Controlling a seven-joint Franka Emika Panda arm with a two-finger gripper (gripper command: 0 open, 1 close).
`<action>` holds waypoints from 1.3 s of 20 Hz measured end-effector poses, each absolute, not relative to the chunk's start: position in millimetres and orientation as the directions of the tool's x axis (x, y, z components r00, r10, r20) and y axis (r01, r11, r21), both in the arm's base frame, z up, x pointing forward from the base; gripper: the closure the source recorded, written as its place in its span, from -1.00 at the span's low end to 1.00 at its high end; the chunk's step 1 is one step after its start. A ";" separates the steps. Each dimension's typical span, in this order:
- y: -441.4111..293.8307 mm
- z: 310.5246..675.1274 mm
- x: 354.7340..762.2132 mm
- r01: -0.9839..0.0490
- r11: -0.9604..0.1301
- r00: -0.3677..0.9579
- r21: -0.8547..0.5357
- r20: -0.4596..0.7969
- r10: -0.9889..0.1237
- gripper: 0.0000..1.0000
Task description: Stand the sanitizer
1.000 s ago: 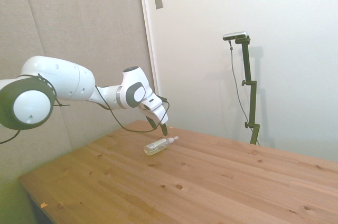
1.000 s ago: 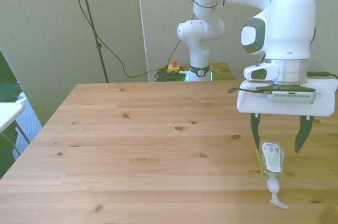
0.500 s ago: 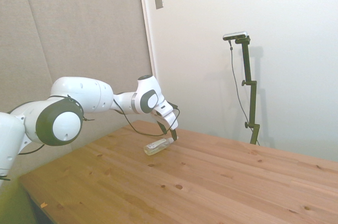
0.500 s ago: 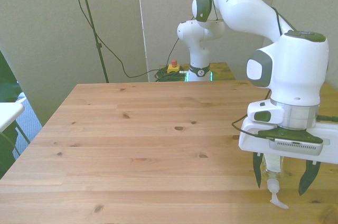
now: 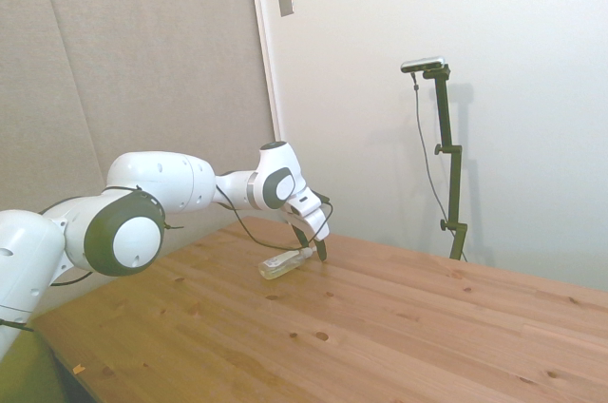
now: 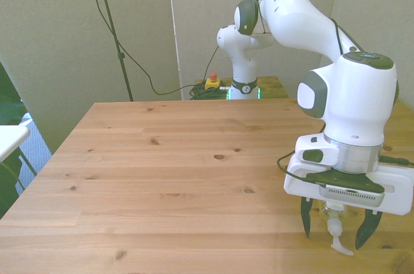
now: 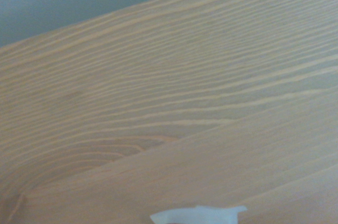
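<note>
Side view stands well off one side of the wooden table (image 5: 380, 327), looking across it at a pale wall, the white arm (image 5: 180, 189) reaching in from the picture's left. Front view sits near the table's (image 6: 162, 177) opposite edge, facing the arm's base (image 6: 240, 61) beyond the far edge. Both take in the arm and the sanitizer (image 5: 283, 264) lying below the gripper (image 6: 331, 232). Wrist view hangs very close over the tabletop (image 7: 185, 102), blurred, catching wood grain, the table's edge and the sanitizer's white pump tip (image 7: 198, 215)
</note>
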State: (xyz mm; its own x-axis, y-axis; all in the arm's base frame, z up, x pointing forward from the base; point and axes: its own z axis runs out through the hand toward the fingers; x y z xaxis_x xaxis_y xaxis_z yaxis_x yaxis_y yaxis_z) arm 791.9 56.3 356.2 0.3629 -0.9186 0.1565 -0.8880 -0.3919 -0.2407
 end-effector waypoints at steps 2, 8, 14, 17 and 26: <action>55.5 356.2 791.3 -0.891 -0.391 0.364 -0.232 0.152 -0.919 1.00; 48.3 358.1 790.8 -0.898 -0.379 0.358 -0.222 0.130 -0.925 1.00; 41.7 360.9 791.6 -0.898 -0.379 0.359 -0.224 0.128 -0.925 1.00; 40.6 360.3 790.2 -0.902 -0.380 0.363 -0.207 0.115 -0.925 1.00; 29.8 360.6 786.4 -0.924 -0.338 0.336 -0.176 0.046 -0.941 1.00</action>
